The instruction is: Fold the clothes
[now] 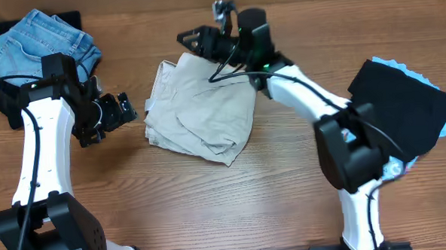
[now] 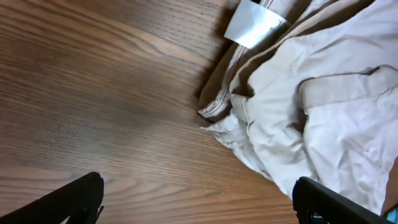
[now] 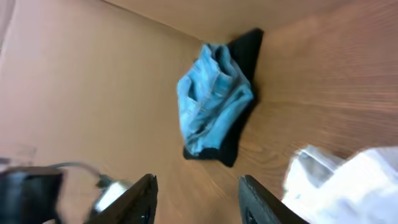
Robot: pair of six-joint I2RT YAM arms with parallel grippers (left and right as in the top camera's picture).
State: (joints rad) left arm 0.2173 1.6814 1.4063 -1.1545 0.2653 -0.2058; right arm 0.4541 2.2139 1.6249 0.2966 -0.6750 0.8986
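Left gripper spread wide and empty beside the trousers' left edge, I've got the crumpled heap mid-table, lying far-left to near-right (white label at that edge), right gripper likewise parted, empty, over its far edge.

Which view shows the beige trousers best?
Overhead: the whole crumpled trousers lie in frame. Left wrist shows a large part with the white label; right wrist catches a blurred pale corner.
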